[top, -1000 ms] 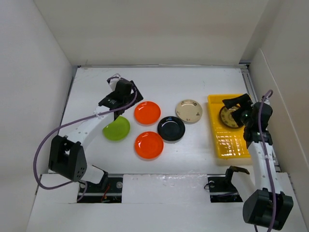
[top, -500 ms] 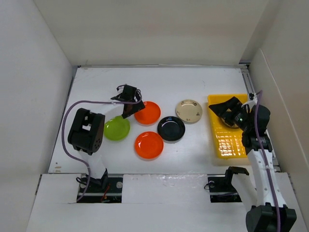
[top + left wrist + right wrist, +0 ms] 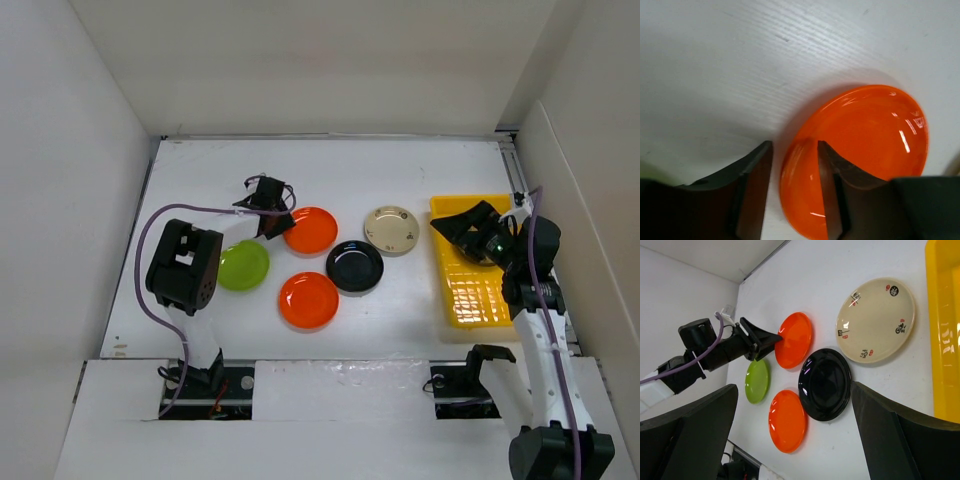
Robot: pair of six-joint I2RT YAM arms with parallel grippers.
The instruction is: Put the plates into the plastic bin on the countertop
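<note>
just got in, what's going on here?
Plates go into the yellow plastic bin. The left end effector straddles the rim of the far round orange plate, not yet closed. The right end effector hovers open over the bin. The lime green plate, near orange plate, black plate and cream plate lie on the white countertop.

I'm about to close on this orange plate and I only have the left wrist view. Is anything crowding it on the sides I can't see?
Observer: The top view shows a lime green plate on the near-left of your orange plate, close to it but apart.
Operator: And the other side?
Observer: A black plate sits on its near-right, right up against the rim. I cannot tell whether they touch.
Operator: Where's the right arm?
Observer: The right gripper hangs open over the far end of the yellow bin, away from your plate.
</note>
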